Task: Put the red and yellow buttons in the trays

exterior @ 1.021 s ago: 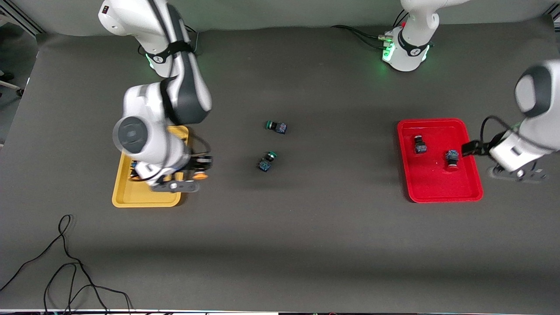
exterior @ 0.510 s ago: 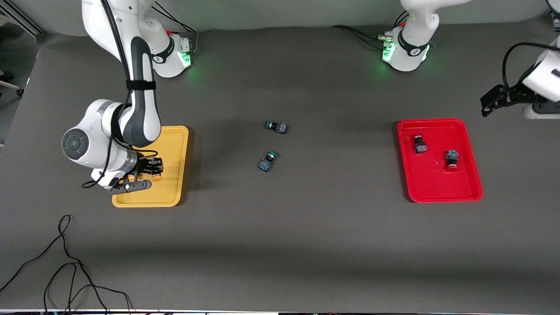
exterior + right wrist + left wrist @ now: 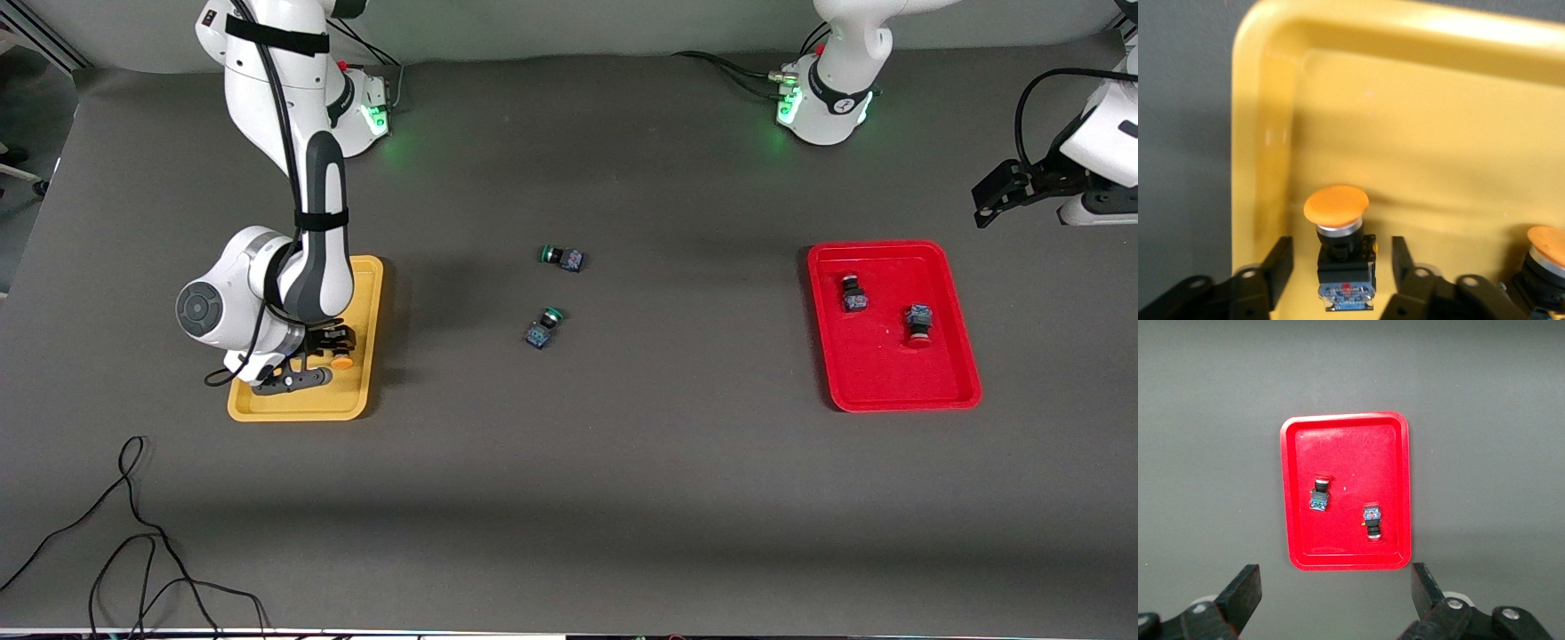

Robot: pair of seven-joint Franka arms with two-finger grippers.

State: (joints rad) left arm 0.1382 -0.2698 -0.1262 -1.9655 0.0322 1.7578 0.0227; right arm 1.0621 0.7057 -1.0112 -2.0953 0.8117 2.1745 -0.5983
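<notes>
**Four buttons in their trays, right gripper's fingers clear of the last one**

Four capped push-button switches lie where the task wants them. Two red-capped ones [image 3: 853, 293] [image 3: 918, 323] are in the shallow red plastic tray [image 3: 889, 373] at the left arm's end of the table. Two orange-yellow-capped ones are in the shallow yellow plastic tray [image 3: 1438, 100] at the right arm's end.

The right gripper [image 3: 1341, 260] is low in the yellow tray. Its fingers [image 3: 1279, 263] are parted with a gap on each side of one yellow button [image 3: 1337, 207], low in the middle of the right wrist view. That button's long axis runs straight out from the wrist, cap foremost; the second yellow button [image 3: 1548, 247] sits just beside it. A straight lift looks enough to clear both.

The left gripper [image 3: 1336, 587] waits, spread wide, high above the table near the red tray.

Two green-capped switches [image 3: 560, 258] [image 3: 542, 327] lie mid-frame on the dark table.
</notes>
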